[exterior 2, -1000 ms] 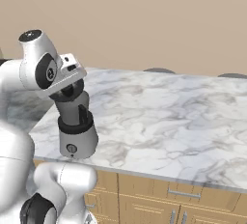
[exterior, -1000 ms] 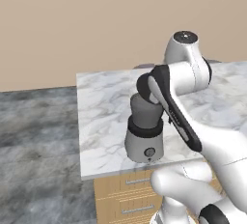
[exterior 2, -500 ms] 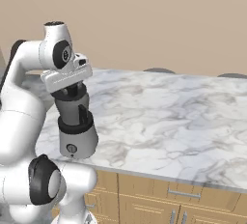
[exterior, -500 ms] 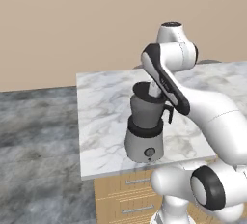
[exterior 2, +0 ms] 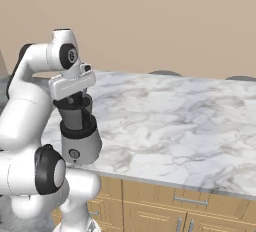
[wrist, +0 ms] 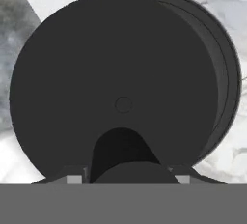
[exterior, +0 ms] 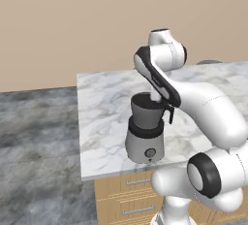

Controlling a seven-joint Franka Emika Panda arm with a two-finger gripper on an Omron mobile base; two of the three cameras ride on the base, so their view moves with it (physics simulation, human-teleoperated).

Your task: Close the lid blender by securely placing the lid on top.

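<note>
The lid (wrist: 116,83) is held over the blender (exterior: 145,132) on the tabletop (exterior 2: 190,121); the tool's (wrist: 123,170) spread cannot be told.

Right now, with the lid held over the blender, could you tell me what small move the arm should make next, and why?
Probably a slight sideways shift before lowering. In the hand view the lid covers most of the blender jar, yet a crescent of the jar's rim shows along one side, so the two look off-centre. The end effector grips the lid's knob.
</note>
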